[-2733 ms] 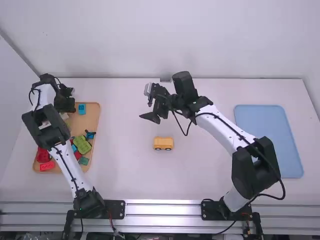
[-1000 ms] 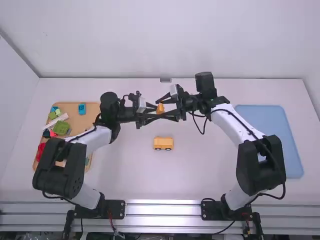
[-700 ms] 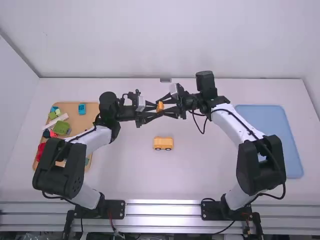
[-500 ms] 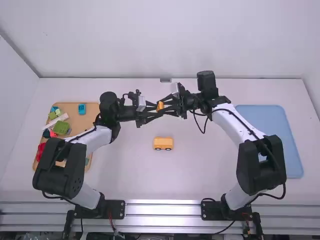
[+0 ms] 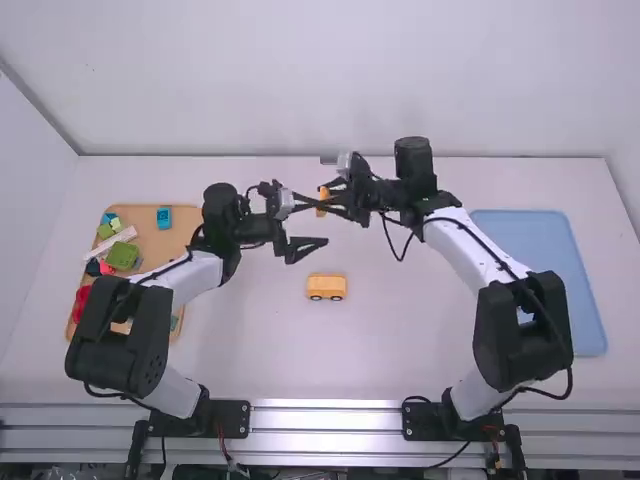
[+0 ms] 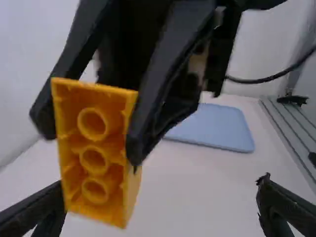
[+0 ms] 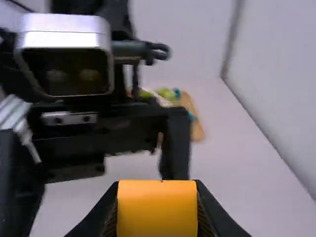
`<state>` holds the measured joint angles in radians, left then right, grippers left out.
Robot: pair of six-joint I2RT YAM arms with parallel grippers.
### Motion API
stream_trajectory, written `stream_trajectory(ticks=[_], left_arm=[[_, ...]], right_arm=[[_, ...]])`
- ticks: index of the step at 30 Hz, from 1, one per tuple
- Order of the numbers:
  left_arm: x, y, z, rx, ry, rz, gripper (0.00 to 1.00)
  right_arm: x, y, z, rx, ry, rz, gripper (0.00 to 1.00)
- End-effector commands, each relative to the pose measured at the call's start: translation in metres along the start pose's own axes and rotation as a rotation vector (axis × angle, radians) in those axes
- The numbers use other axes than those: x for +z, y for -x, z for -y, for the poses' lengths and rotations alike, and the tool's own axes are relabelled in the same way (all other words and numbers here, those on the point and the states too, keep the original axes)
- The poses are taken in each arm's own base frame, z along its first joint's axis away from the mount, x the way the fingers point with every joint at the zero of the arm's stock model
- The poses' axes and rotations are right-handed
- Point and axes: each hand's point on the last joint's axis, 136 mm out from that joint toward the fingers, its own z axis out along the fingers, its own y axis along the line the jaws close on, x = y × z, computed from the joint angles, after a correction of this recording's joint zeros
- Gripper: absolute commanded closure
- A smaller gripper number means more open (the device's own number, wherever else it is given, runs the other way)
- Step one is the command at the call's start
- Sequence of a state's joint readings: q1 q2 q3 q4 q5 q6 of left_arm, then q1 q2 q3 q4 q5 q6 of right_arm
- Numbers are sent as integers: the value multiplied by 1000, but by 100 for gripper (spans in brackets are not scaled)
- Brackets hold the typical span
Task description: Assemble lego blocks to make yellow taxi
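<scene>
Above the middle of the table, my right gripper (image 5: 330, 201) is shut on a yellow block (image 5: 322, 202). In the right wrist view my right gripper (image 7: 158, 200) has the yellow block (image 7: 157, 215) between its fingertips. My left gripper (image 5: 313, 222) stands open close by; in the left wrist view the left gripper (image 6: 160, 202) has its fingers wide apart, and the block (image 6: 94, 158) shows its hollow underside with round tubes, near one of them. A yellow car body (image 5: 326, 287) with wheels stands on the table below both grippers.
At the left, a wooden tray (image 5: 190, 222) holds several coloured pieces, including a blue block (image 5: 164, 218) and a green block (image 5: 123, 256). A blue tray (image 5: 540, 280) lies at the right. Both forearms meet over the table's middle.
My left arm came from the tray to the middle, and its gripper has opened. My right gripper closed on the yellow block and has shifted slightly away from the camera with it.
</scene>
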<state>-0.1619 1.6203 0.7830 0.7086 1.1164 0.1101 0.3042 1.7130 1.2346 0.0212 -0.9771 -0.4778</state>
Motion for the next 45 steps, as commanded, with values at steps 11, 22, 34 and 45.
stream_trajectory(ticks=[11, 22, 34, 45], left_arm=[[-30, -45, -86, -46, 484, -316, 1], [-33, -46, -86, -69, 478, -359, 1], [-35, -49, -85, -48, 471, -378, 1], [-55, -63, -106, -59, 636, -463, 1]], right_arm=[[-66, -135, -18, 100, -346, -888, 100], [-57, -247, -53, -54, 19, -1290, 100], [-38, -268, -59, -181, 98, -1350, 50], [-36, -214, -47, -199, -25, -1204, 1]])
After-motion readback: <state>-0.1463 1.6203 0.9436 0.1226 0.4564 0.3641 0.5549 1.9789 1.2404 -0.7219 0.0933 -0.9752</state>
